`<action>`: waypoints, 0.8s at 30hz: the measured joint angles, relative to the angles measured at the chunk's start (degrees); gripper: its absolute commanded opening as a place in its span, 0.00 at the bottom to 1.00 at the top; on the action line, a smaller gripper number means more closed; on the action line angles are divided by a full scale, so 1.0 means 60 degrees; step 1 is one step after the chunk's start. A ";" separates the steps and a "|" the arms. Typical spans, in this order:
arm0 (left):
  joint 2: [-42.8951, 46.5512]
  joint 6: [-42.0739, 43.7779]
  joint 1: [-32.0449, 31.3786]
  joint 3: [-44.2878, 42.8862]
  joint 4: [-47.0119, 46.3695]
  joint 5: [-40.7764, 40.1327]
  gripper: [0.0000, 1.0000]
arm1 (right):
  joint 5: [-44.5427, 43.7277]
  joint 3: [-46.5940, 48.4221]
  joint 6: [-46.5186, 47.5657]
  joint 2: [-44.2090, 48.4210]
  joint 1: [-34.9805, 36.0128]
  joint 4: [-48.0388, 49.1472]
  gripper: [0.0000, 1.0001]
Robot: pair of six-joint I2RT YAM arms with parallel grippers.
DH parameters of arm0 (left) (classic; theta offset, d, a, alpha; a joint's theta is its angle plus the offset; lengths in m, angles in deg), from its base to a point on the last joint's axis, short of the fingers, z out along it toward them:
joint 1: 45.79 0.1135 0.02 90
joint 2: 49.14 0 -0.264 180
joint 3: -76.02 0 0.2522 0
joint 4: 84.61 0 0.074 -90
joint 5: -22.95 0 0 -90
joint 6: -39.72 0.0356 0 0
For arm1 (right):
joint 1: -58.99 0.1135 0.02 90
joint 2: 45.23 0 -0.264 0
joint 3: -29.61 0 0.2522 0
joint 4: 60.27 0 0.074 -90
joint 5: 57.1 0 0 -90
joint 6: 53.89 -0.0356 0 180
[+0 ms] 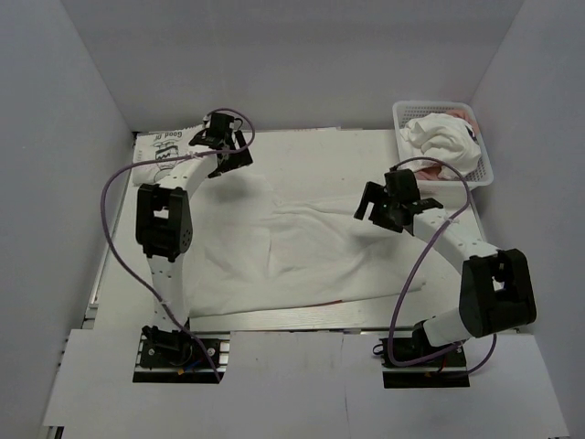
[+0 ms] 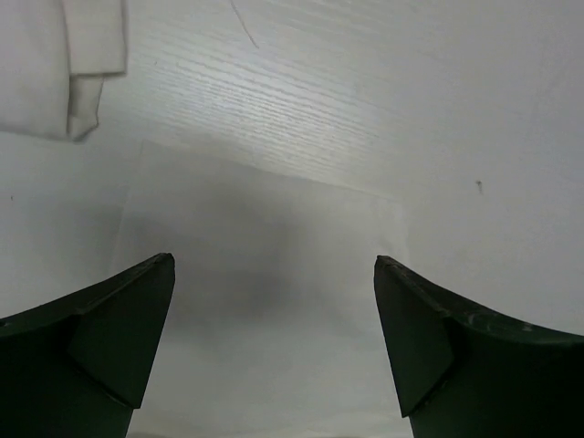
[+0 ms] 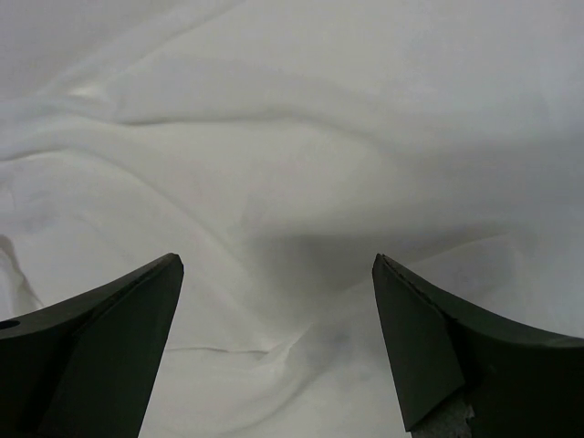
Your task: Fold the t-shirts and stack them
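White spread shirt: lies open across the middle of the table. Wrinkled, with its near hem just short of the near edge.
Lettered shirt: far left corner. Folded, white with black print, lettering facing up.
Basket: white plastic lattice, far right corner.
Crumpled shirts: white heap piled in the basket, rising above its rim. A bit of pinkish cloth shows at the heap's near side.
Left gripper: hangs over the far left part of the table, just beside the lettered shirt. Fingers spread wide, nothing between them. Its wrist view shows pale table surface below and a folded white cloth edge in the upper left corner.
Right gripper: above the right side of the spread shirt, between the table's middle and the basket. Fingers wide apart, nothing held. Its wrist view is filled with rumpled white cloth. The fingertips do not touch the cloth.
Arms: both bases bolted at the near edge, a purple cable looping along each.
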 measured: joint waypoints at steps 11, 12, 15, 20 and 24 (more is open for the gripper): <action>-0.3504 0.0925 0.0018 -0.3370 0.0692 -0.0408 0.58 | -0.2000 0.1005 0.0568 -0.0255 -0.0401 -0.0637 0.90; -0.3508 0.0973 0.0015 -0.3304 0.0670 -0.0379 0.50 | -0.2087 0.1151 0.0608 -0.0423 -0.0452 -0.0663 0.90; -0.3439 0.1075 0.0015 -0.3005 0.0324 -0.0437 0.18 | -0.2361 0.1752 0.0645 -0.1100 -0.0568 -0.0732 0.90; -0.3126 0.1257 0.0022 -0.2317 -0.0339 -0.0357 0.00 | -0.2601 0.3228 0.0688 -0.2601 -0.0627 -0.0827 0.90; -0.3085 0.1494 0.0022 -0.2233 -0.0506 -0.0346 0.00 | -0.2692 0.4619 0.0543 -0.3920 -0.0612 -0.1151 0.90</action>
